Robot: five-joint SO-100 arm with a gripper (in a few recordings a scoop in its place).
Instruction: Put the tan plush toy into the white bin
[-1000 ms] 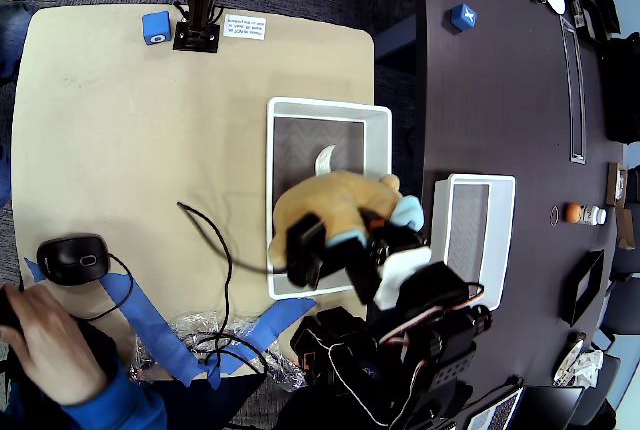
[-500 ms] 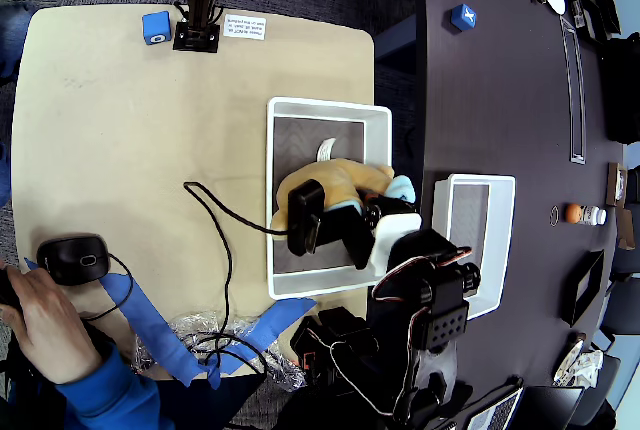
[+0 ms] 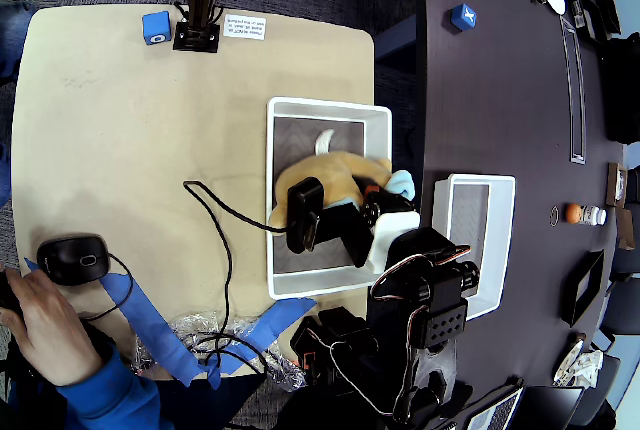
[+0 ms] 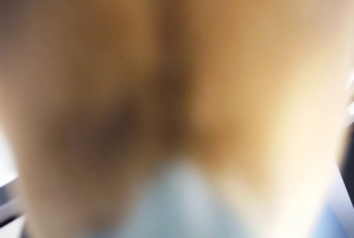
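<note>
Tan fur, blurred and very close, spreads across the wrist view, where the tan plush toy (image 4: 166,83) shows a pale blue patch low in the middle, and no fingers can be made out; the overhead view gives the layout that the wrist view cannot; at its lower edge a person's hand (image 3: 45,325) in a blue sleeve rests beside a black mouse (image 3: 72,258) on the beige table (image 3: 120,140), with strips of blue tape (image 3: 150,325) near it; the black arm rises from the bottom of the picture and reaches up over the white bin (image 3: 283,110); the gripper (image 3: 345,212) lies low inside the bin, pressed against the lower side of the toy (image 3: 335,175); whether the fingers are clamped on the toy or spread apart cannot be told, since the wrist camera and the arm cover them; the toy sits within the bin walls over the grey bottom, its light blue paw (image 3: 402,183) by the right wall and its white tag (image 3: 324,140) curling toward the far wall; right of this bin, on the dark table (image 3: 490,90), stands a smaller white bin (image 3: 475,182); farther up lie two blue cubes, one on the beige table (image 3: 156,27) and one on the dark table (image 3: 462,17).
</note>
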